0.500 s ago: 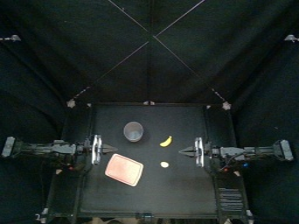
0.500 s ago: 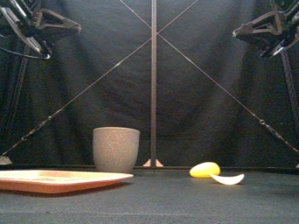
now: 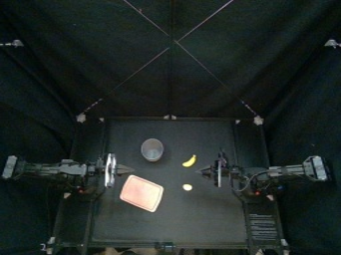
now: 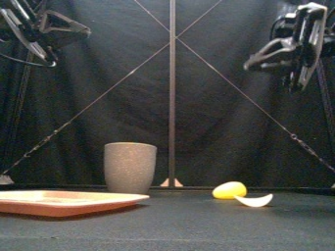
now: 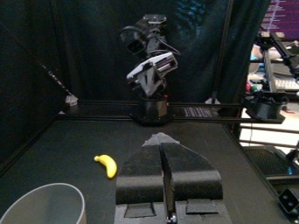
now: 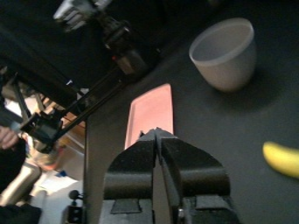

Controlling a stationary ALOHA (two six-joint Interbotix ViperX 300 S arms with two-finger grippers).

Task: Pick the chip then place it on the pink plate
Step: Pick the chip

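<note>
Right tool (image 3: pixel 216 173) shifted inward, nearer chip (image 3: pixel 188 186).

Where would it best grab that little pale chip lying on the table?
Probably from straight above, pinching across the narrow width of the chip. It is thin and curved, lying low on the table with one edge curling up, so a sideways approach would find little to grip. The right gripper is nearer; its jaws, now shut, must open first.
</note>
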